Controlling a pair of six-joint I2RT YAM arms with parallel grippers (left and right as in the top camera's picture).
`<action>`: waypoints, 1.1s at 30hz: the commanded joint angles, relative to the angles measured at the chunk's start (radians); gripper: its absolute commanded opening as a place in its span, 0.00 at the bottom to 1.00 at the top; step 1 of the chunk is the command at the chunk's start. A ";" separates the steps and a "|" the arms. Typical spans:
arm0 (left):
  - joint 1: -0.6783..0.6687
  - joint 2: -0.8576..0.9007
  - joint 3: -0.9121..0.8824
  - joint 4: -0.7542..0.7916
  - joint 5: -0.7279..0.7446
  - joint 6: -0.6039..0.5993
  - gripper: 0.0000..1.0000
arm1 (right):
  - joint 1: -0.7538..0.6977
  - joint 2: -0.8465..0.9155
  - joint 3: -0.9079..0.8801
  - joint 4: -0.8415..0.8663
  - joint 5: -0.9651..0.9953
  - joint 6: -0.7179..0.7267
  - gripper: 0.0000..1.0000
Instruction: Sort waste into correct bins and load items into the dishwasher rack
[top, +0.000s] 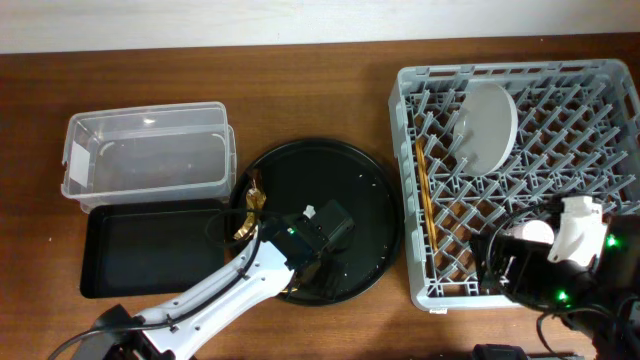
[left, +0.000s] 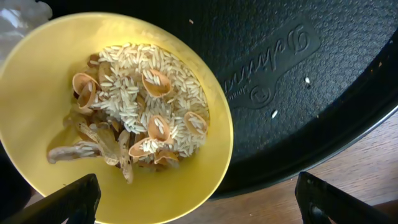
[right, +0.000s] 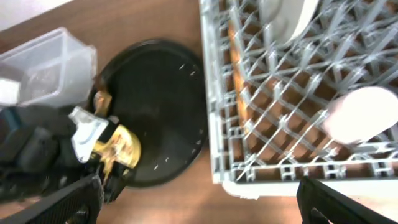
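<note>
The left pincer (left: 196, 186) hangs spread open over the yellow bowl (left: 31, 93) at the round black tray's (left: 348, 74) edge. The bowl holds rice grains and beige shell scraps (left: 143, 118). A raised cursive mark (left: 273, 68) on the tray is unreadable. The right pincer (right: 200, 183) gapes empty by the rack (right: 209, 93), where a pale cup (right: 364, 115) sits.

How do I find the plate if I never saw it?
Find the big grey dishwasher rack on the right of the overhead view. The plate stands tilted among the pegs near its far left corner. It is the only wide, flat, pale disc there; the chopsticks beside it are thin brown sticks.
</note>
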 joint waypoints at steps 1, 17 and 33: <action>-0.003 0.005 -0.006 0.001 -0.011 -0.009 1.00 | -0.006 -0.003 0.003 -0.006 -0.098 -0.007 0.98; -0.003 0.005 -0.006 0.001 -0.011 -0.009 1.00 | 0.125 -0.690 -0.959 0.741 -0.024 -0.365 0.98; -0.003 0.005 -0.006 0.001 -0.012 -0.009 1.00 | 0.144 -0.809 -1.396 1.416 -0.016 -0.366 0.98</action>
